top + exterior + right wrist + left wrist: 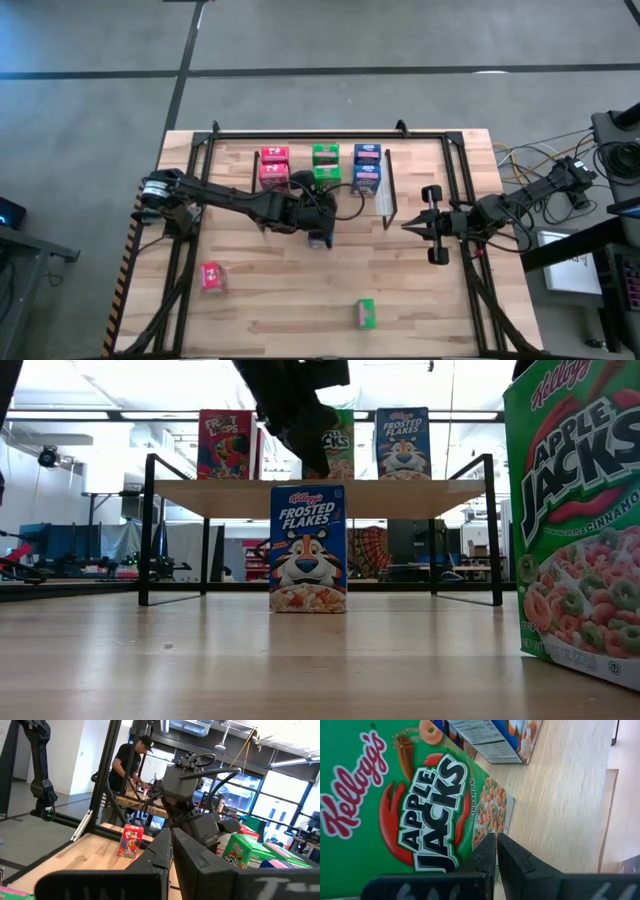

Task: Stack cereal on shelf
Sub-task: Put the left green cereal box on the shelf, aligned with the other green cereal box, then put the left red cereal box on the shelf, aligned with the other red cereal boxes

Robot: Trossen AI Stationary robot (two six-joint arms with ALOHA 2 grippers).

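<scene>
While the left arm reaches across the surface [420, 290] toward its middle, its left gripper [318, 207] hangs over the front edge of the shelf [392, 205] with the jaws pressed together and holding nothing; in the left wrist view the two dark fingers [490, 852] meet just in front of a green Apple Jacks box [415, 805], close to its printed face, though whether they touch it cannot be told. From above, that green box [325, 165] stands on the shelf between a red box [274, 168] and a blue box [367, 168]; each of these coloured blocks is two boxes, one behind the other. A blue Frosted Flakes box [308, 548] stands upright on the surface in front of the shelf, almost directly below the left gripper and apart from it. Two more boxes sit well away from both sets of jaws: a red box nearer the left arm's side [212, 277] and a green box near the front edge [366, 313], which fills the right of the low view. The right gripper [412, 226] waits beside the shelf's right end, its jaws also pressed together and empty, pointing toward the shelf. Beyond the surface, in the right wrist view, a person [125, 762] in dark clothes bends over a bench.
</scene>
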